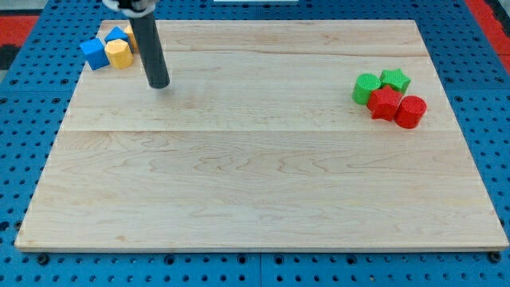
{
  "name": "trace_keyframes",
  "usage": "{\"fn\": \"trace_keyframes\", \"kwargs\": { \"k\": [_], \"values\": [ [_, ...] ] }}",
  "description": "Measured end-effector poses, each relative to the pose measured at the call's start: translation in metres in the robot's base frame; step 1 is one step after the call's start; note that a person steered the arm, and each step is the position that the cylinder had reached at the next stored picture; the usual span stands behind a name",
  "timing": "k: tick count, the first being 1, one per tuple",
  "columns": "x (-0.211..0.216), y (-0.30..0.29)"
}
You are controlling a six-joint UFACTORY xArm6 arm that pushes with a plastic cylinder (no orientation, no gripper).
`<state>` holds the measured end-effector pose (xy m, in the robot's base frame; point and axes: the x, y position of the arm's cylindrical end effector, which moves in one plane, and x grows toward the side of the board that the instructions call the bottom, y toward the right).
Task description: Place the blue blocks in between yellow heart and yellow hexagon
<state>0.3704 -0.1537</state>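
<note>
Where the wooden board (pixel 263 159) reaches its top left corner in the view, a small bunch of blocks is seen. A blue cube (pixel 95 53) is placed at the left of the bunch. A second blue block (pixel 118 34) is set just above and to the right of it; its shape cannot be made out. A yellow hexagon (pixel 119 53) is pressed against the blue cube's right side. Another yellow block (pixel 131 33) is partly hidden behind the dark rod (pixel 151 48), so its shape cannot be told.

My tip (pixel 159 84) is set down on the board, just to the right of and below the bunch. No block is touched by it, and nothing is held by it.

Far off at the view's right, a green cylinder (pixel 366 88), a green star (pixel 395 79), a red star-like block (pixel 386 104) and a red cylinder (pixel 411 111) are packed close together.
</note>
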Motion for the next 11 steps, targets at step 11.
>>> {"fn": "trace_keyframes", "kwargs": {
  "k": [11],
  "values": [
    [-0.113, -0.149]
  ]
}}
